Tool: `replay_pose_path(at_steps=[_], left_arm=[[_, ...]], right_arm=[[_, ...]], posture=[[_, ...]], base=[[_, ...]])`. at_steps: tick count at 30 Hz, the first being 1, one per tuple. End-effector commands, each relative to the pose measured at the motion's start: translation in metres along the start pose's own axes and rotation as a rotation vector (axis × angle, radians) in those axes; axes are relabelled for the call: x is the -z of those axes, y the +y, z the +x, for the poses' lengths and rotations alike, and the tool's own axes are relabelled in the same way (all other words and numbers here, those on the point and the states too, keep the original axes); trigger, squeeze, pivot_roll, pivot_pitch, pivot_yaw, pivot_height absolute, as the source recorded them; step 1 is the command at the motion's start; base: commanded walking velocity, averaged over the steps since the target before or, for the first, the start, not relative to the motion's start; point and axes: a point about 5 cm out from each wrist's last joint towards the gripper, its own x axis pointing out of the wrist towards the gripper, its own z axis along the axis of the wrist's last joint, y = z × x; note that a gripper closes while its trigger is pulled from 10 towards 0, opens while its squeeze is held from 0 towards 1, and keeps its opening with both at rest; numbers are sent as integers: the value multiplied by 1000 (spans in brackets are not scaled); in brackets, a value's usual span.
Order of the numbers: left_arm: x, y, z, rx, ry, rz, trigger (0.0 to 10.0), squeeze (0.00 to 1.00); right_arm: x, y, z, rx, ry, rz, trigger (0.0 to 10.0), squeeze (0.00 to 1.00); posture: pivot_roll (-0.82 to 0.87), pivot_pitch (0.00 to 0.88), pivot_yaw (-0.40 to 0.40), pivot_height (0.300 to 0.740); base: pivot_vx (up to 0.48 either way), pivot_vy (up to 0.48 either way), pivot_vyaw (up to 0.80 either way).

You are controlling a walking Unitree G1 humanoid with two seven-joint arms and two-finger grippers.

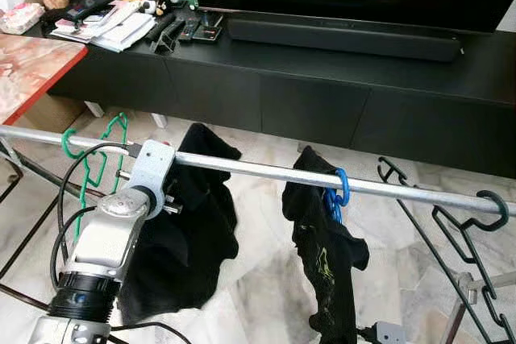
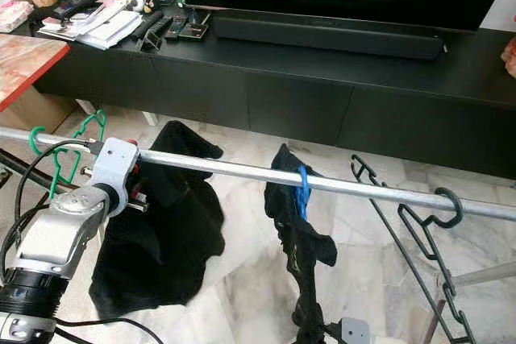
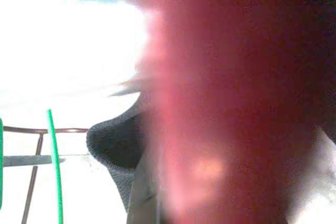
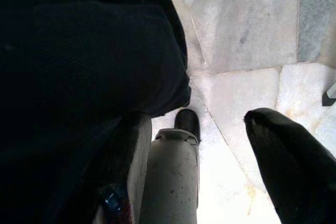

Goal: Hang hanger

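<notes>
At the left of the frame the left hand [image 1: 150, 168] meets the rail [image 1: 266, 171] beside the green hanger [image 1: 95, 151]; whether its fingers are spread, I cannot tell. The right hand [image 4: 210, 145] is spread.

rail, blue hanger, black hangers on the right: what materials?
Rail: metal tube by its silver-grey sheen, likely steel or galvanised.
Blue hanger: probably plastic; thick, saturated glossy hook carrying a black shirt.
Black hangers: thin bent profile, looks like coated wire or slim plastic; cannot tell which.
</notes>
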Motion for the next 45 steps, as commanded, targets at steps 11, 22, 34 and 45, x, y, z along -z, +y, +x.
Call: replay_pose_path(at_steps=[11, 22, 34, 45], left_arm=[[-11, 0, -21, 220, -194, -65, 0, 0], [-11, 12, -39, 336, -266, 4, 0, 0], [7, 9, -61, 514, -266, 118, 0, 0], [-5, 14, -64, 505, -384, 125, 0, 0]], right_arm=[[10, -2, -2, 16, 31, 10, 10000, 0], [10, -3, -3, 19, 25, 6, 10000, 0], [10, -4, -3, 20, 20, -1, 10000, 0], [10, -4, -3, 20, 18, -1, 10000, 0]], posture=[[30, 213, 71, 740], [27, 213, 67, 740], [27, 210, 61, 740], [27, 208, 63, 740]], base=[[0, 0, 0], [0, 0, 0], [0, 0, 0], [0, 0, 0]])
